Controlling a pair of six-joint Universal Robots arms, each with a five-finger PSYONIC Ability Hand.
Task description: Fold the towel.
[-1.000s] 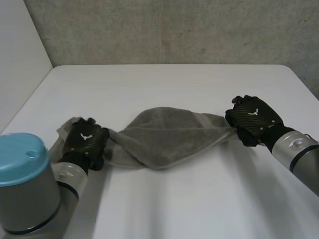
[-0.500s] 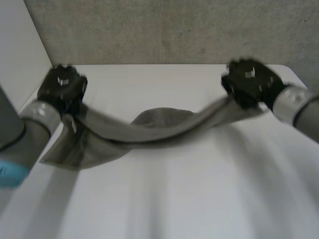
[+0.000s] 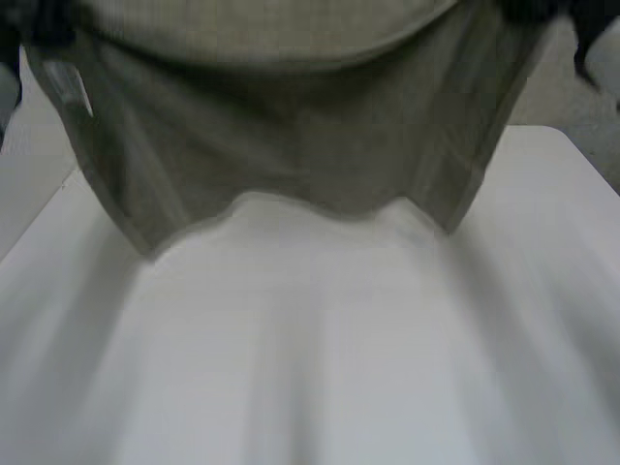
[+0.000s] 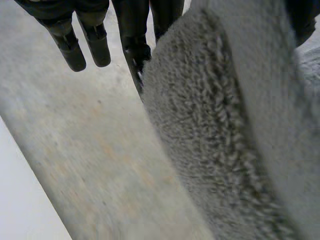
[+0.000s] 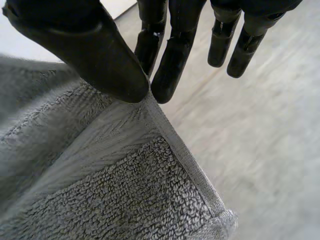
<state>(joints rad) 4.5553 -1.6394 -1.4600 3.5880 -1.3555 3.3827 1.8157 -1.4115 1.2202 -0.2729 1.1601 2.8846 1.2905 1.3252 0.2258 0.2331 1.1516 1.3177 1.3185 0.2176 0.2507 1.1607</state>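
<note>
Towel (image 3: 291, 145) hangs spread wide over the far half of the table (image 3: 310, 368); whether its lower edge touches the tabletop is unclear. Right hand (image 5: 100, 55) pinches the hem at one upper corner, thumb against fingers. Left hand (image 4: 135, 30) at the opposite upper end, towel between fingers and thumb.

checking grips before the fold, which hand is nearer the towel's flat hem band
Right. The right hand pinches the towel on the hem band itself; the left hand pinches fluffy pile.
</note>
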